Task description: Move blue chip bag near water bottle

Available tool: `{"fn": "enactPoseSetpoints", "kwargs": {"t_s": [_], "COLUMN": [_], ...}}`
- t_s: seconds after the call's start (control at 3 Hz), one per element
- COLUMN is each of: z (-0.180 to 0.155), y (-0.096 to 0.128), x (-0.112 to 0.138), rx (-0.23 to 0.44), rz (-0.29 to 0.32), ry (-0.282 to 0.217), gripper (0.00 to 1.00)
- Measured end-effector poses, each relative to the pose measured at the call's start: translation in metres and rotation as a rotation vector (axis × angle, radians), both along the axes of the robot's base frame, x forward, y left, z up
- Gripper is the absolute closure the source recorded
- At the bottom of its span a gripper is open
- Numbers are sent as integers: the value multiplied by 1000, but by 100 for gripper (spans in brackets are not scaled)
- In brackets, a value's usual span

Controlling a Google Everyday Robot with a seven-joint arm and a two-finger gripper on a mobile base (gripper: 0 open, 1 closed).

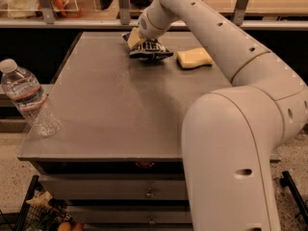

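The blue chip bag [151,50] is dark navy with white lettering and sits at the far middle of the grey table [115,109]. My gripper [136,37] is at the bag's upper left edge, its tan fingers closing on the bag's top. The bag is tilted, with its lower edge at the table top. The water bottle [28,97] is clear with a white cap and a red-and-white label. It stands upright at the table's near left corner, far from the bag.
A pale yellow sponge [194,58] lies just right of the bag. My white arm fills the right side of the view. A shelf rail [72,23] runs behind the table. Drawers [115,191] lie under the table's front edge, with a wire basket [38,213] at lower left.
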State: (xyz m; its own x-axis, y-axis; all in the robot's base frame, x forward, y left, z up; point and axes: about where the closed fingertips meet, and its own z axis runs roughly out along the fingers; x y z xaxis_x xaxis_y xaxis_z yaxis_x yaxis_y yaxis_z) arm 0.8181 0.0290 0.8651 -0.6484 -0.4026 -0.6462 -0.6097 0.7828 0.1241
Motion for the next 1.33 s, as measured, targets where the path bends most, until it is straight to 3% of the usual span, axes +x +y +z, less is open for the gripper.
{"fn": "enactPoseSetpoints", "kwargs": {"t_s": [0.67,1.0,1.33], "z": [51,89,125], "y": [-27,-37,-31], "x": [-5,-13,-35], "rx": [9,-4,-44], "rz": [7,63,188], "ry": [-139,-239,-340], "gripper": [100,100,100]}}
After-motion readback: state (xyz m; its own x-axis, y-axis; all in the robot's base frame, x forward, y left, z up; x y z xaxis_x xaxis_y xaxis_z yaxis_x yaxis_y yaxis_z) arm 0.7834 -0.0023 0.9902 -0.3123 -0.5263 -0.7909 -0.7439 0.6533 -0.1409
